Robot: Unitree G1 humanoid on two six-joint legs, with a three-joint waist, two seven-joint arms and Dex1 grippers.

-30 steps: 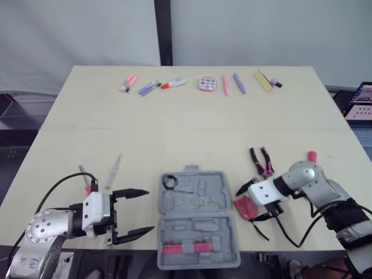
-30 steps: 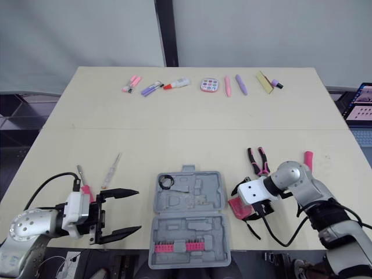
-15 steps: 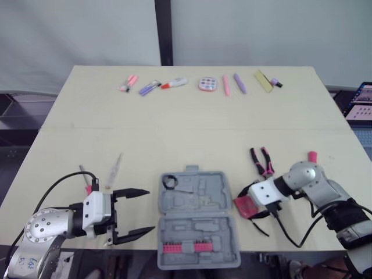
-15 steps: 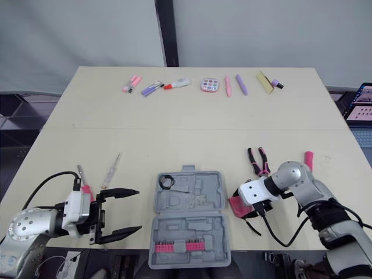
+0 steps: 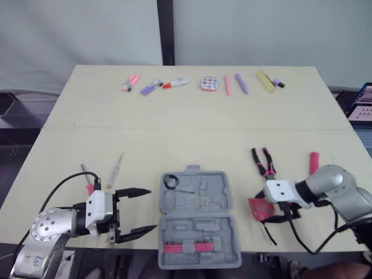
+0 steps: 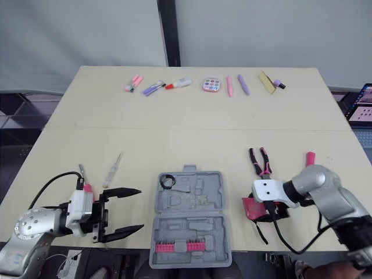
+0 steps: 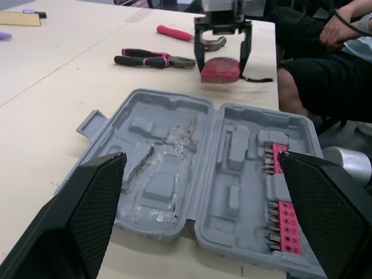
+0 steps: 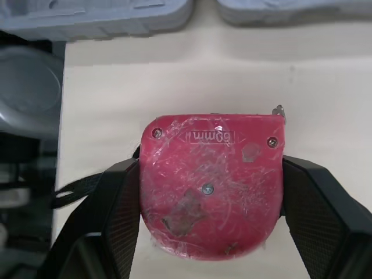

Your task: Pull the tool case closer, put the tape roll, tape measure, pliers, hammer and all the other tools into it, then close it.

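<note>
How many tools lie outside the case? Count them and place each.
5. A pink-handled screwdriver and a clear screwdriver lie left of the tool case; pliers and hammer lie right of it; the tape measure sits in the right gripper. Others may be hidden.

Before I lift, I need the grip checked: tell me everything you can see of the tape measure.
The tape measure is a red, plastic-looking case with screws and raised lettering on its face. It is held just above the table, right of the open tool case, inside the right end effector, whose fingers touch both sides.
</note>
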